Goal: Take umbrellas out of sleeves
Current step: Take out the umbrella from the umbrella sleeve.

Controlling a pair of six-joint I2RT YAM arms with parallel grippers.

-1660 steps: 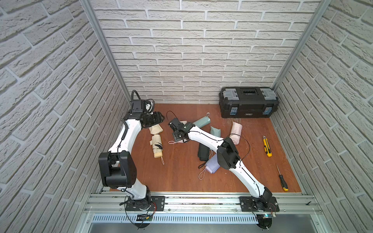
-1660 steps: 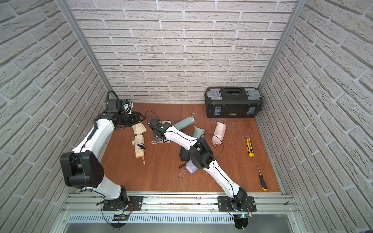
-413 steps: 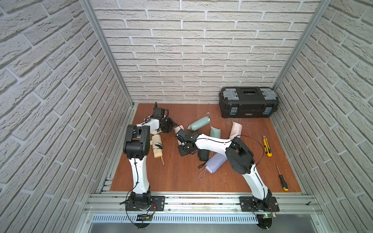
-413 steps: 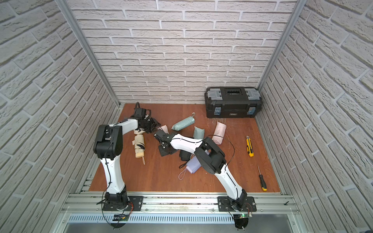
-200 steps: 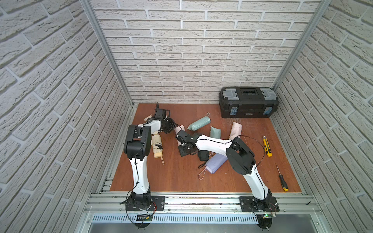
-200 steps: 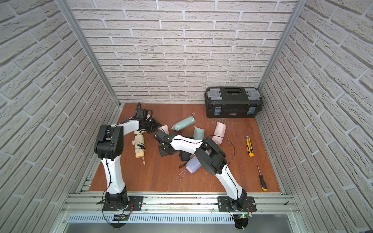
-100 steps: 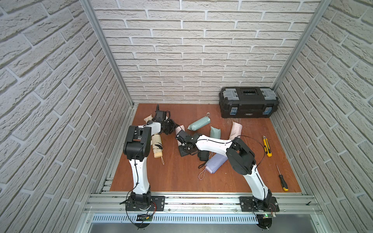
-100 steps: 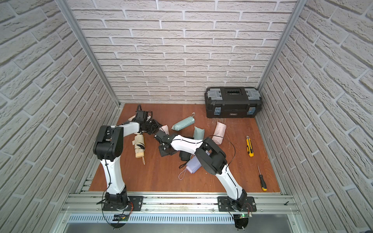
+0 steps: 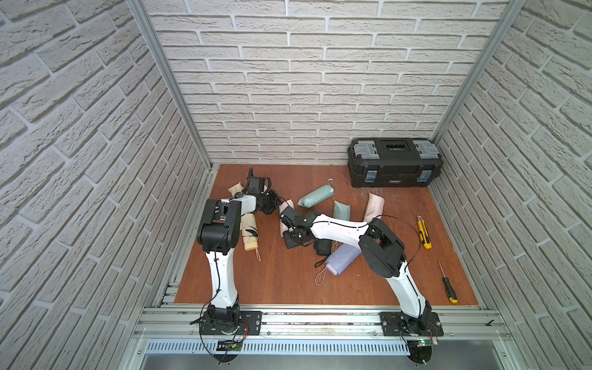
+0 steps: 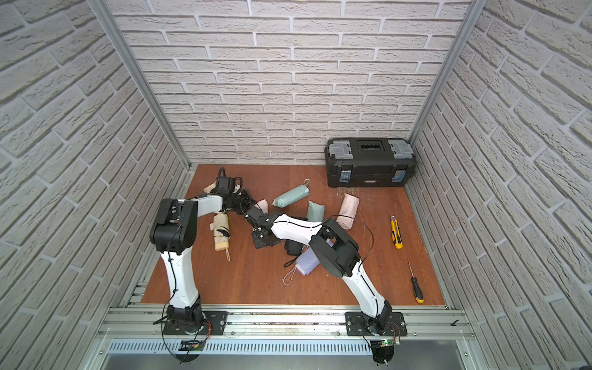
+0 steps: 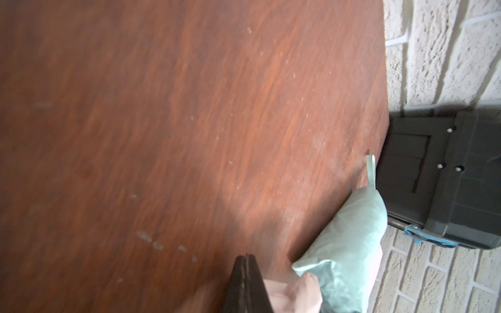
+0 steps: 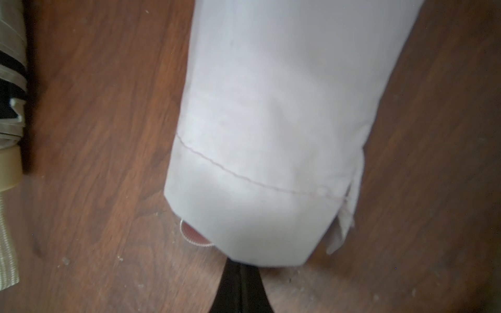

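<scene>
Left pincer together beside pink sleeve; right pincer together at its hem. Toolbox label unreadable.

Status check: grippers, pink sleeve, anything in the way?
Right gripper shut on pink sleeve, at its hem. Left gripper shut by its other end, hold unclear. Loop peeks from hem, nothing out yet. Mint umbrella close by left.

toolbox behind umbrellas, knife to right
</scene>
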